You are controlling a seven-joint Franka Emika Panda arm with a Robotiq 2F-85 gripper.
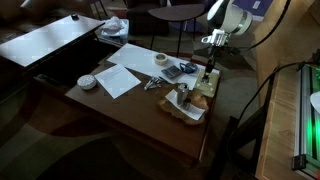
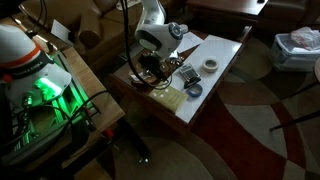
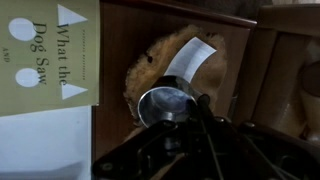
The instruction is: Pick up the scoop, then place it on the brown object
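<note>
one view, wrist, shows scoop (image 3: 165, 105) clearly, overlapping brown object (image 3: 145, 72)

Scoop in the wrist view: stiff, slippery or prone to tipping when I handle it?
The scoop looks like shiny metal, so it is probably rigid and a bit slippery. The round cup looks like the heavy end, so it may swing cup-down if held by the handle. The brown object beneath looks matte, so it likely won't slide there.

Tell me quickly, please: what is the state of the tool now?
Tool: closed, holding the scoop by its handle above the brown object.
</note>
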